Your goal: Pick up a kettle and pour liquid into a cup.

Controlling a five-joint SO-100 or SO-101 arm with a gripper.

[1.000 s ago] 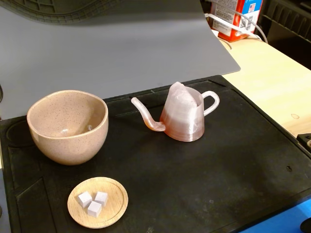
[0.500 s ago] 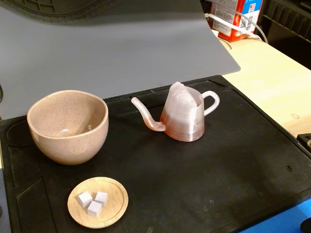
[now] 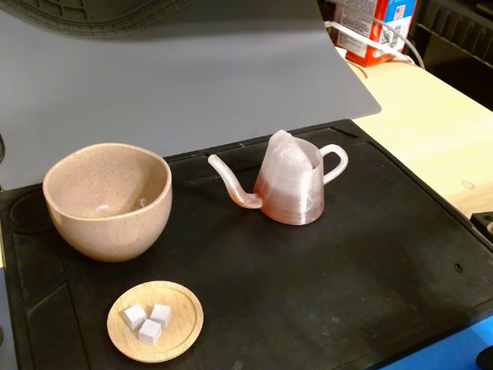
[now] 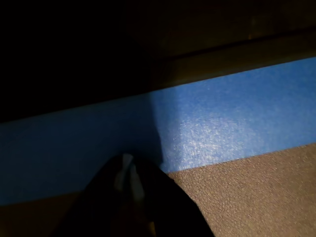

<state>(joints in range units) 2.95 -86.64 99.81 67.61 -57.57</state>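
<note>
Wrist view: fingers (image 4: 129,180) over blue strip (image 4: 222,128), kettle unseen.

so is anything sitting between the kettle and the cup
Nothing visible does. The kettle stands right of the cup in the fixed view, bare black mat between them. The wooden dish lies nearer the camera, off that line.

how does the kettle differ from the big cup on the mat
The kettle is translucent ribbed plastic; the cup is opaque speckled ceramic. The kettle is a narrow cone with a long curved spout and a loop handle; the cup is a wide, open, handleless bowl. The kettle's lower part looks reddish-brown, while the cup looks empty. Both are pinkish and stand upright on the black mat.
</note>
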